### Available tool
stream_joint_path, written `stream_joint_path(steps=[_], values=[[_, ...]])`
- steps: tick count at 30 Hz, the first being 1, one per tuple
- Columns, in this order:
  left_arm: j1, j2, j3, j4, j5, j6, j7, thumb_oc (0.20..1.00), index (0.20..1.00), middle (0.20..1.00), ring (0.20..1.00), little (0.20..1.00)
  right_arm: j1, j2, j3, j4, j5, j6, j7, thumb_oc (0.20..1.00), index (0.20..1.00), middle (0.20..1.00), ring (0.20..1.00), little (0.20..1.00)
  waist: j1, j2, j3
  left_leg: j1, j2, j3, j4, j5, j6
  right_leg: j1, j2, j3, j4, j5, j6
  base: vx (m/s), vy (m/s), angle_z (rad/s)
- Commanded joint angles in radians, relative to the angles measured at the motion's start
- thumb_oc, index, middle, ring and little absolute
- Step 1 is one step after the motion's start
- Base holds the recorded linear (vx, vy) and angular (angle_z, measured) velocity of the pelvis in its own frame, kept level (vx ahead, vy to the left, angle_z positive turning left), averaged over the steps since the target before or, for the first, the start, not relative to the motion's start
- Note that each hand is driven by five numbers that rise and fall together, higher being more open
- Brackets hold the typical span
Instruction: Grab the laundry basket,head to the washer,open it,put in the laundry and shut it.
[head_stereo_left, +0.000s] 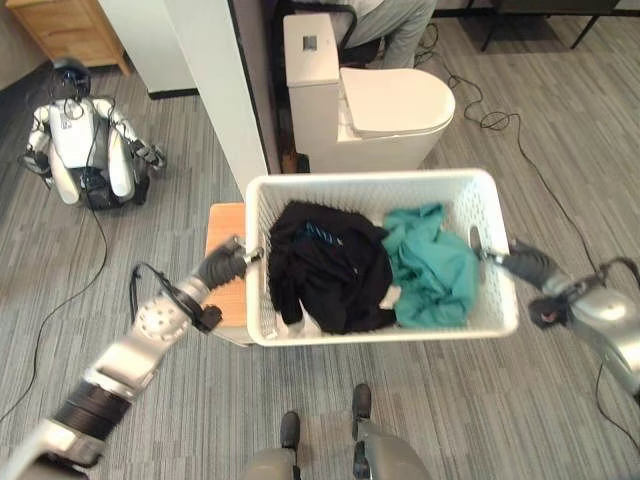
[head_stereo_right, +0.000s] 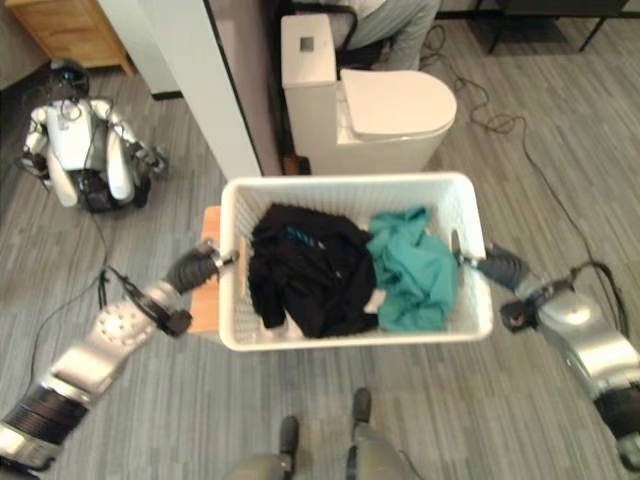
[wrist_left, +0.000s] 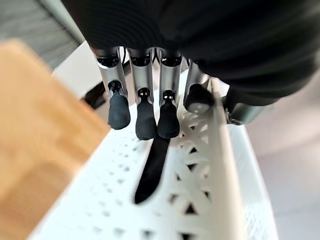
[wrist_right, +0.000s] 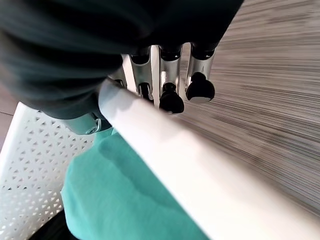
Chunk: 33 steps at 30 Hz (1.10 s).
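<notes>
While gripped by both hands, white basket (head_stereo_left: 300, 190) with black garment (head_stereo_left: 325, 265), teal garment (head_stereo_left: 432, 270).

arms: silver-grey, jointed, round disc at the left wrist
left hand (head_stereo_left: 228, 264): dark ribbed cover over back and wrist
right hand (head_stereo_left: 520, 264): same dark ribbed cover
fingers (wrist_left: 145, 120): silver, with dark rounded tips

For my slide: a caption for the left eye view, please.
Both hands, left and right, grip the basket of laundry.
</notes>
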Motion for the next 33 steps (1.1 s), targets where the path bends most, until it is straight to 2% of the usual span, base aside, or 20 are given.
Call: stream_joint_path(steps=[1, 7, 17, 22, 24, 25, 26, 27, 29, 30, 31, 33], values=[[-0.025, 0.060, 0.003, 0.140, -0.015, 0.002, 0.001, 0.200, 0.200, 0.200, 0.200, 0.200, 0.013, -0.030, -0.141, -0.029, 0.065, -0.050, 0.056, 0.200, 0.200, 0.200, 0.200, 0.200, -0.017, -0.017, -0.138, 0.007, 0.003, 0.032, 0.013, -0.052, 0.010, 0.090, -0.056, -0.043, 0.069, -0.155, 0.108, -0.02, -0.025, -0.14], [0.000, -0.021, -0.036, 0.153, -0.004, 0.014, -0.016, 0.200, 0.200, 0.200, 0.200, 0.200, 0.200, 0.050, -0.249, -0.098, 0.061, -0.043, 0.074, 0.200, 0.200, 0.200, 0.200, 0.200, -0.044, -0.010, -0.162, 0.004, 0.006, 0.042, 0.004, -0.046, 0.008, 0.090, -0.050, -0.028, 0.046, -0.142, 0.106, -0.03, -0.034, -0.05], [-0.059, -0.024, -0.049, 0.183, 0.025, 0.010, -0.002, 0.200, 0.200, 0.200, 0.200, 0.200, 0.258, 0.118, -0.261, -0.106, 0.091, -0.045, 0.078, 0.200, 0.200, 0.200, 0.200, 0.200, -0.054, -0.004, -0.167, 0.013, 0.011, 0.050, 0.015, -0.044, -0.002, 0.106, -0.042, -0.015, 0.022, -0.138, 0.098, -0.01, -0.020, -0.05], [-0.101, -0.026, -0.053, 0.195, 0.037, 0.008, 0.003, 0.200, 0.200, 0.200, 0.200, 0.200, 0.265, 0.158, -0.260, -0.083, 0.101, -0.052, 0.068, 0.200, 0.200, 0.200, 0.200, 0.200, -0.058, -0.019, -0.148, -0.029, 0.017, 0.049, 0.138, -0.086, -0.005, 0.104, -0.042, 0.012, 0.029, -0.138, 0.087, -0.04, -0.011, -0.01], [-0.105, -0.024, -0.041, 0.210, 0.037, 0.004, 0.020, 0.200, 0.200, 0.200, 0.200, 0.200, 0.214, 0.167, -0.218, -0.052, 0.124, -0.060, 0.058, 0.200, 0.200, 0.200, 0.200, 0.200, -0.035, -0.030, -0.103, -0.081, 0.008, -0.065, 0.272, -0.096, -0.035, 0.080, -0.028, 0.074, 0.044, -0.134, 0.079, -0.17, 0.051, -0.27], [-0.100, -0.024, -0.034, 0.213, 0.038, 0.004, 0.020, 0.200, 0.200, 0.200, 0.200, 0.200, 0.204, 0.177, -0.208, -0.044, 0.129, -0.059, 0.056, 0.200, 0.200, 0.200, 0.200, 0.200, -0.029, -0.033, -0.096, -0.093, -0.001, -0.135, 0.290, -0.091, -0.042, 0.065, -0.028, 0.096, 0.049, -0.130, 0.082, -0.12, 0.101, -0.90], [-0.094, -0.031, -0.030, 0.217, 0.040, 0.002, 0.023, 0.200, 0.200, 0.200, 0.200, 0.200, 0.202, 0.192, -0.197, -0.038, 0.129, -0.055, 0.057, 0.200, 0.200, 0.200, 0.200, 0.200, -0.027, -0.033, -0.093, -0.079, -0.006, -0.199, 0.278, -0.121, -0.039, 0.046, -0.024, 0.131, 0.059, -0.125, 0.087, -0.06, 0.114, -1.19], [-0.087, -0.036, -0.025, 0.214, 0.037, 0.001, 0.022, 0.200, 0.200, 0.200, 0.200, 0.200, 0.201, 0.204, -0.195, -0.039, 0.122, -0.051, 0.059, 0.200, 0.200, 0.200, 0.200, 0.200, -0.033, -0.030, -0.094, -0.060, -0.008, -0.226, 0.258, -0.146, -0.030, 0.032, -0.020, 0.159, 0.067, -0.119, 0.094, -0.03, 0.151, -1.02], [-0.085, -0.040, -0.023, 0.215, 0.032, 0.001, 0.022, 0.200, 0.200, 0.200, 0.200, 0.200, 0.206, 0.212, -0.197, -0.041, 0.118, -0.047, 0.061, 0.200, 0.200, 0.200, 0.200, 0.200, -0.040, -0.026, -0.093, -0.047, -0.005, -0.218, 0.239, -0.156, -0.024, 0.021, -0.021, 0.173, 0.073, -0.117, 0.099, -0.10, 0.209, -0.89], [-0.107, -0.049, -0.038, 0.251, 0.031, -0.003, 0.029, 0.200, 0.200, 0.200, 0.200, 0.200, 0.167, 0.231, -0.179, -0.025, 0.096, -0.051, 0.049, 0.200, 0.200, 0.200, 0.200, 0.200, -0.061, -0.015, -0.063, -0.030, -0.006, -0.164, 0.206, -0.169, -0.001, -0.051, -0.031, 0.225, 0.098, -0.074, 0.140, -0.28, 0.352, -0.79], [-0.117, -0.048, -0.036, 0.262, 0.033, -0.006, 0.033, 0.200, 0.200, 0.200, 0.200, 0.200, 0.135, 0.241, -0.160, -0.016, 0.085, -0.052, 0.046, 0.200, 0.200, 0.200, 0.200, 0.200, -0.056, -0.015, -0.051, -0.033, -0.026, -0.145, 0.202, -0.173, 0.012, -0.087, -0.034, 0.254, 0.099, -0.044, 0.168, -0.38, 0.436, -0.78], [-0.137, -0.044, -0.040, 0.277, 0.035, -0.008, 0.032, 0.200, 0.200, 0.200, 0.200, 0.200, 0.106, 0.278, -0.138, -0.009, 0.074, -0.055, 0.037, 0.200, 0.200, 0.200, 0.200, 0.200, -0.064, -0.025, -0.029, -0.051, -0.045, -0.076, 0.184, -0.164, 0.034, -0.145, -0.050, 0.281, 0.098, 0.015, 0.205, -0.34, 0.209, -2.29]])
